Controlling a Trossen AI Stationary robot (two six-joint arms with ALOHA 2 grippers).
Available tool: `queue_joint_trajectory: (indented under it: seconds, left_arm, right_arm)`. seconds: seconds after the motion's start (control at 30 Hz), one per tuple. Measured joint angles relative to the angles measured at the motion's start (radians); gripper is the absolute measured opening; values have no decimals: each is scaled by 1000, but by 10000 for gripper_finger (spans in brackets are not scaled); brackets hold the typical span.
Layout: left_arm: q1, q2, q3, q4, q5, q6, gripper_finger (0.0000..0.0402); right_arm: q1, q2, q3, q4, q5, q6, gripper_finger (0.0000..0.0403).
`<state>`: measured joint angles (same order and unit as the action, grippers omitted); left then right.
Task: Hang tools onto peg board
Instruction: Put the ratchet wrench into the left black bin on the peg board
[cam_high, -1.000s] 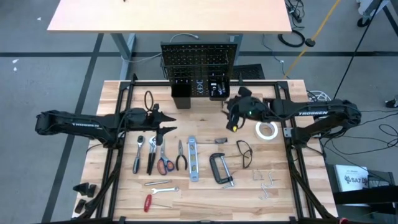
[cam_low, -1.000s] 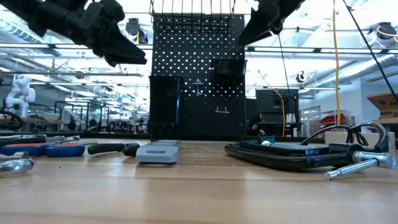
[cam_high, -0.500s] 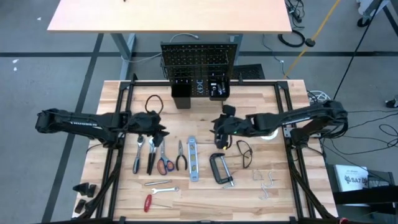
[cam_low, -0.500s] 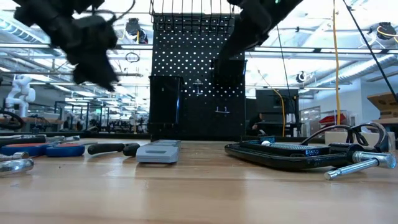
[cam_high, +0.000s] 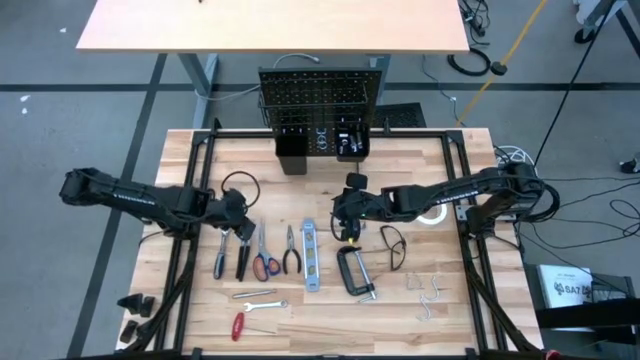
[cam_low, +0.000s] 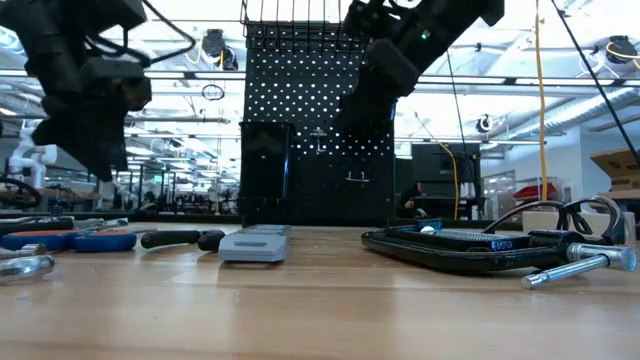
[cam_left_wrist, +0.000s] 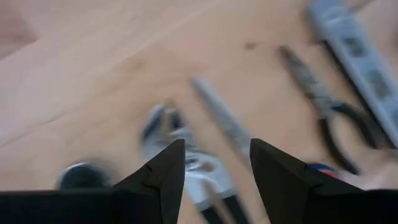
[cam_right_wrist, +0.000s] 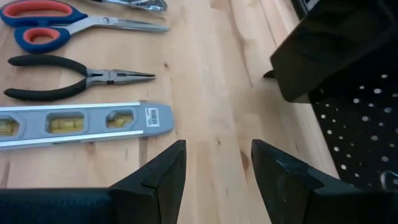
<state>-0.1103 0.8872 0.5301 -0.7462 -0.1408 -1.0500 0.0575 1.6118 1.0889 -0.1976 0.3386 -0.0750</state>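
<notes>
A second tan desk (cam_high: 270, 25) stands beyond the wooden surface (cam_high: 420, 160); cables (cam_high: 470, 62) lie on the grey floor (cam_high: 80, 110).

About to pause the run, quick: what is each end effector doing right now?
Left end effector: open, empty, over the pliers.
Right end effector: open, empty, near the level.

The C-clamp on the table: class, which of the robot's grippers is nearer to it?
Right. The right gripper hangs open just behind the C-clamp, toward the peg board; the left gripper, also open, is far across, over the pliers.
</notes>
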Motion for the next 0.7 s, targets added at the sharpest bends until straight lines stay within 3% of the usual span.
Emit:
queue_joint_trajectory:
  seconds: [0.13,0.4,0.7]
  left_arm:
    - [-43,35,2,107,0,0,180]
    - [-124,144,3,95,83,-66,180]
    - [-201,153,171,-338,32,-239,180]
  right_arm:
    - [-5,2,0,0,-29,2,173]
    - [-5,2,0,-1,-31,10,173]
    - [-5,2,0,-1,-31,10,173]
